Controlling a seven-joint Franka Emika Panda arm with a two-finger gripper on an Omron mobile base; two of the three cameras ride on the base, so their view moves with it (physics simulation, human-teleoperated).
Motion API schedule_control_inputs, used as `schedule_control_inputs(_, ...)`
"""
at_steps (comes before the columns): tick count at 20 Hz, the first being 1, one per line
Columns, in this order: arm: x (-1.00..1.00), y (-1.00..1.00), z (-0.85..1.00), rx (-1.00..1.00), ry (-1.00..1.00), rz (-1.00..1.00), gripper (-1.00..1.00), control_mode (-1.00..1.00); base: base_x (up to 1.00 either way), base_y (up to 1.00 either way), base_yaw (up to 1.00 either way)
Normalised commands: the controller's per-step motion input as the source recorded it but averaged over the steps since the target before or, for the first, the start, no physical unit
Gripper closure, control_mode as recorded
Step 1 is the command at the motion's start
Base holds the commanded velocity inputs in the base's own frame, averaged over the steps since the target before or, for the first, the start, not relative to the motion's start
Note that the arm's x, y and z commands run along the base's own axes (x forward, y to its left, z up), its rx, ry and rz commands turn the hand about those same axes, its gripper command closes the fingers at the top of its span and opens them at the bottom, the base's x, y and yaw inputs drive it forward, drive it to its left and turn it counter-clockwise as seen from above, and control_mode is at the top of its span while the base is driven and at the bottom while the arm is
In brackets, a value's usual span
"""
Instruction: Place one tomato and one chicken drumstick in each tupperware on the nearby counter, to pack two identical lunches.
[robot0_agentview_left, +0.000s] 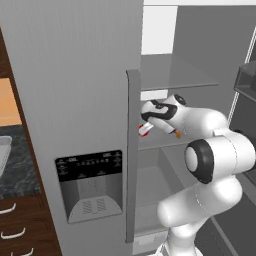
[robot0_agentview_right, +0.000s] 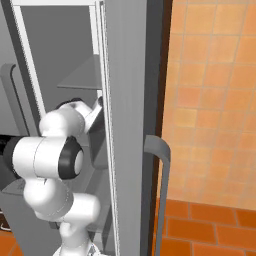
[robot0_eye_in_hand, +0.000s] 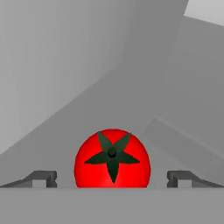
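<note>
A red tomato (robot0_eye_in_hand: 112, 157) with a dark green stem star lies on a grey fridge shelf, right between my open gripper (robot0_eye_in_hand: 112, 178) and its two dark fingertips (robot0_eye_in_hand: 41, 178). The jaws stand wide on either side and do not touch it. From the left base view, my gripper (robot0_agentview_left: 145, 127) reaches into the open fridge, with a sliver of the tomato (robot0_agentview_left: 143, 131) below it. One light-grey tupperware (robot0_agentview_left: 3, 155) rests on the black counter (robot0_agentview_left: 20, 172) at the far left. An orange sliver (robot0_agentview_left: 176, 133) shows by my wrist; whether it is the chicken drumstick I cannot tell.
The closed fridge door with its dispenser panel (robot0_agentview_left: 90, 185) and long handle (robot0_agentview_left: 132, 155) stands left of my arm. Grey shelves (robot0_agentview_left: 170, 75) sit above the hand. The swung-out door (robot0_agentview_right: 130, 100) and its handle (robot0_agentview_right: 157, 150) bound the right side. Brown drawers (robot0_agentview_left: 20, 225) lie under the counter.
</note>
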Motion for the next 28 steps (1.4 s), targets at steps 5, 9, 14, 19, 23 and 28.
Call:
schedule_control_inputs(5, 0.12, 0.11, -0.15, 0.00, 0.02, 0.01, -1.00, -1.00, 0.00, 0.00, 0.00)
schedule_control_inputs(9, 0.14, 0.02, -0.31, -0.02, 0.02, 0.00, -1.00, -1.00, 0.00, 0.00, 0.00)
schedule_control_inputs(14, 0.10, 0.00, -0.25, -0.05, 0.00, 0.00, -1.00, -1.00, 0.00, 0.00, 0.00)
schedule_control_inputs(19, -0.02, 0.01, -0.33, -0.03, -0.01, 0.00, 1.00, -1.00, 0.00, 0.00, 0.00)
schedule_control_inputs(23, -0.37, -0.02, -0.33, 0.00, -0.13, 0.00, 1.00, -1.00, 0.00, 0.00, 0.00)
schedule_control_inputs(28, -0.46, -0.06, 0.10, 0.00, -0.16, 0.00, 1.00, -1.00, 0.00, 0.00, 0.00)
